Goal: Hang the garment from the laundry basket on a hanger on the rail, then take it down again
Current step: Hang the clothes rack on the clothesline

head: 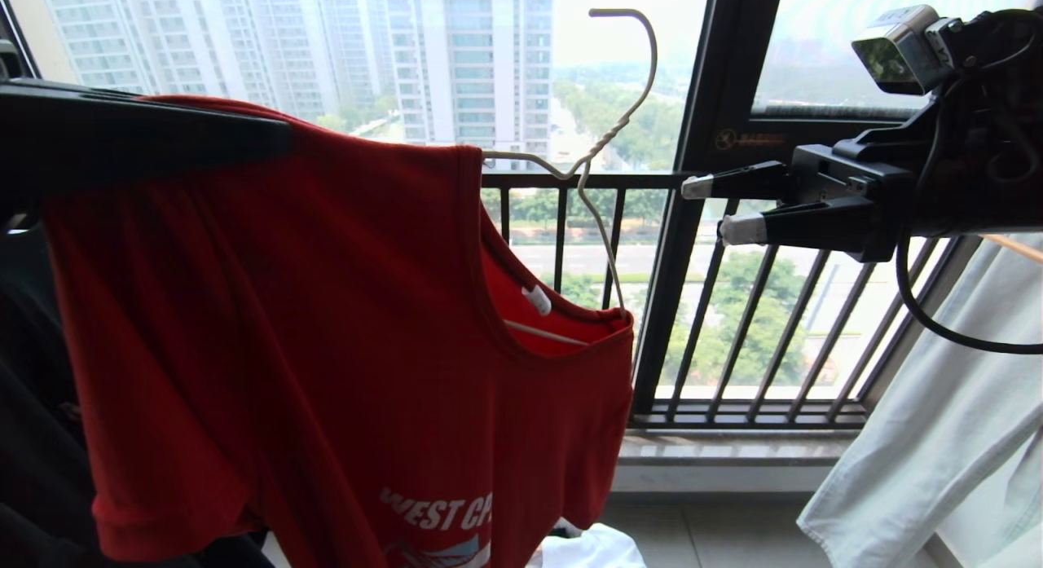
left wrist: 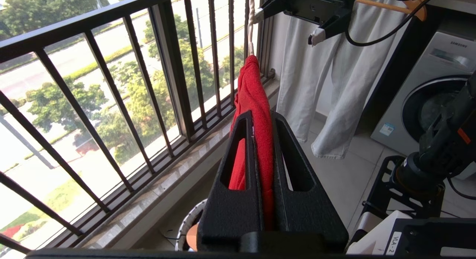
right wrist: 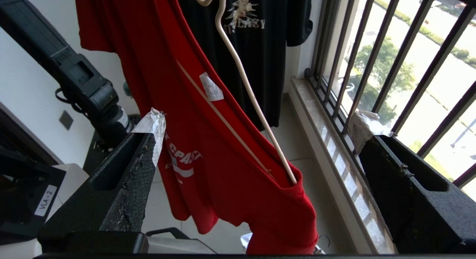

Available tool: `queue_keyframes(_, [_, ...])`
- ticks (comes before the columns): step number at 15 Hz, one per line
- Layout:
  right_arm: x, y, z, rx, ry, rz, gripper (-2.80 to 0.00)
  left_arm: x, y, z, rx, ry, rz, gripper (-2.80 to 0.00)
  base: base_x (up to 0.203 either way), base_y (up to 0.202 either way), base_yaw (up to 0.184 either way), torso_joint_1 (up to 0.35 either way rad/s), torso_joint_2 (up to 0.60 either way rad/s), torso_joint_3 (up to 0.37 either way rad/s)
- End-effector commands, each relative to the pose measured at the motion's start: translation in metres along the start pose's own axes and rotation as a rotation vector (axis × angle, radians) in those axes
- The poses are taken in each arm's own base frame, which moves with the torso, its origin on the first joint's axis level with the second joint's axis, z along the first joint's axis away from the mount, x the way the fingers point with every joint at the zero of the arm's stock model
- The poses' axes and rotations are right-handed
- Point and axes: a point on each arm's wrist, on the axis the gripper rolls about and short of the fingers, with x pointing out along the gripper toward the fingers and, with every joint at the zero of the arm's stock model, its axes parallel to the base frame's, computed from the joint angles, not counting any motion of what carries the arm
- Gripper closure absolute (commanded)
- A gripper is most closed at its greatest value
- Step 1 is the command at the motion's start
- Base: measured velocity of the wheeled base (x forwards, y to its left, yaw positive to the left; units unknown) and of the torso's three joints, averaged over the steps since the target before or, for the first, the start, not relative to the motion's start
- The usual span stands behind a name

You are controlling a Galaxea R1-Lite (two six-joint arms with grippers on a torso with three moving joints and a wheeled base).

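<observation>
Garment: the red "WEST COAST" T-shirt (head: 326, 332) hangs in the air on the left of the scene, in front of the window, draped over the white wire hanger (head: 607, 136) whose arm runs through the neck opening.
Hanger hook: it points up and is free, caught on nothing in view; the rail does not show in any view.
Left gripper (left wrist: 264, 199): clenched on a bunched fold of the T-shirt at its left shoulder, apparently trapping the hanger's end inside the cloth, though the wire there is hidden.
Right gripper (head: 717, 205): released, jaws spread wide, on the right, level with the twisted neck of the hanger and near it but not touching.
Laundry basket (left wrist: 187, 223): only a piece of white rim shows low down, below the left gripper.
Surroundings: a black printed T-shirt (right wrist: 260, 36) hangs behind the red one; a pale cloth (head: 937, 438) hangs at far right; the black window railing (head: 733, 307) lies beyond.
Handling: the shirt is light, soft and limp, and will slide along the thin, smooth, springy wire if tilted.
Where to take hold: my judgement is the twisted neck just below the hook, the stiffest point, keeping the hanger level.
</observation>
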Motion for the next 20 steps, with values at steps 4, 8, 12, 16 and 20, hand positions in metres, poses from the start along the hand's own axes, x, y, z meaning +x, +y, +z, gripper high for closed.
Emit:
queue_keyframes(4, [0.008,-0.018,-0.012,0.011,-0.016,0.098,-2.80,-0.006,-0.007,0.002,-0.001,-0.018,-0.037,0.00,0.000,0.000,0.000,0.000,0.00,0.000])
queue_keyframes(8, [0.019,-0.026,-0.012,-0.012,-0.023,0.123,-2.80,-0.012,-0.010,0.005,0.006,-0.035,-0.041,0.00,0.000,0.000,0.000,0.000,0.00,0.000])
queue_keyframes(12, [0.045,-0.018,-0.013,-0.012,-0.019,0.202,-2.80,-0.014,-0.010,0.005,0.009,-0.040,-0.042,0.00,0.000,0.000,0.000,0.000,0.00,0.000])
queue_keyframes(16, [0.064,-0.015,-0.013,-0.014,-0.017,0.247,-2.80,-0.018,-0.012,0.007,0.014,-0.052,-0.043,0.00,0.000,0.000,0.000,0.000,0.00,0.000])
queue_keyframes(20, [0.089,-0.019,-0.026,0.013,0.001,0.289,-2.80,-0.019,-0.013,0.007,0.014,-0.057,-0.042,0.00,0.000,0.000,0.000,0.000,0.00,0.000])
